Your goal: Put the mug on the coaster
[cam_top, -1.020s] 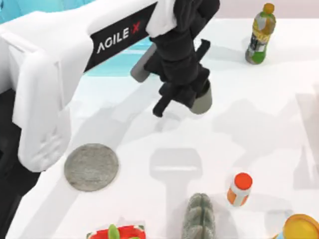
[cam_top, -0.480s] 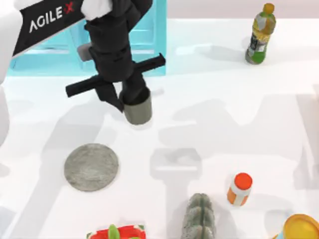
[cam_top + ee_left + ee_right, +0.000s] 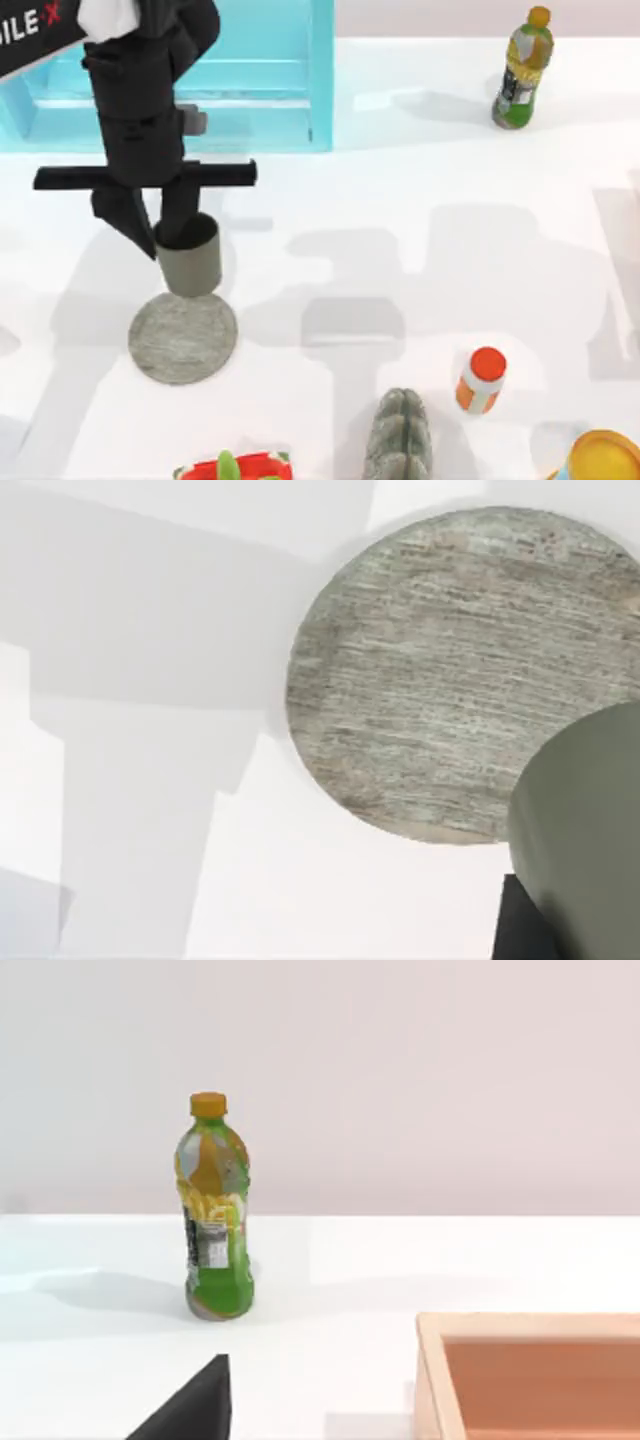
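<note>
The left gripper (image 3: 160, 235) has carried the mug (image 3: 190, 258) across the table to the left side, and now the mug hangs right at the far edge of the coaster (image 3: 183, 336). That means the trip is nearly done; the mug likely needs to come a bit more over the middle and then go down. One finger goes inside the mug and one sits outside, pinching its wall tight. In the left wrist view the mug (image 3: 585, 830) sits beside the coaster (image 3: 460, 670), maybe still up in the air; it is hard to tell. The right arm is parked away, and I cannot tell how its fingers are.
</note>
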`<state>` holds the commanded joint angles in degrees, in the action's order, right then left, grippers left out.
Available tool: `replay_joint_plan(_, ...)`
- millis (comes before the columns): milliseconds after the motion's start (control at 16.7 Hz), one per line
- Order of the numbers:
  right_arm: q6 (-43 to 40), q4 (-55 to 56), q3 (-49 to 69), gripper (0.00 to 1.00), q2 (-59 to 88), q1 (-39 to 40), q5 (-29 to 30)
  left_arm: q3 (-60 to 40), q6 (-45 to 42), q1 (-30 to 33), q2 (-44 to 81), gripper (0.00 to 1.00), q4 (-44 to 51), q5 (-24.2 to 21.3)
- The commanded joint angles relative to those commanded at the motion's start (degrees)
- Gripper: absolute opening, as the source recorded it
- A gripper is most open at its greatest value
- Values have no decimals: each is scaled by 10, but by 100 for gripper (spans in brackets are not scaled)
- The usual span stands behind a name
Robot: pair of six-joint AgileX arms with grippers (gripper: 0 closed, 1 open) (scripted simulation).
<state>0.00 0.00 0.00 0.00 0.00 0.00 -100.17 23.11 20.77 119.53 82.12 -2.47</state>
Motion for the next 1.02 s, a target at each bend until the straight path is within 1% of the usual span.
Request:
replay_joint_plan(240,0,0,0,100,0,0,0,22,-48,-12,-8,0,14,2)
replay_joint_plan(600,0,0,0,100,0,0,0,21,-48,-8,-5,0,12,2)
replay_joint_plan(720,0,0,0,100,0,0,0,38,-48,-6,-5,0,-8,2)
replay_joint_plan(1020,0,0,0,100,0,0,0,116,-39,-1,3,0,-95,0)
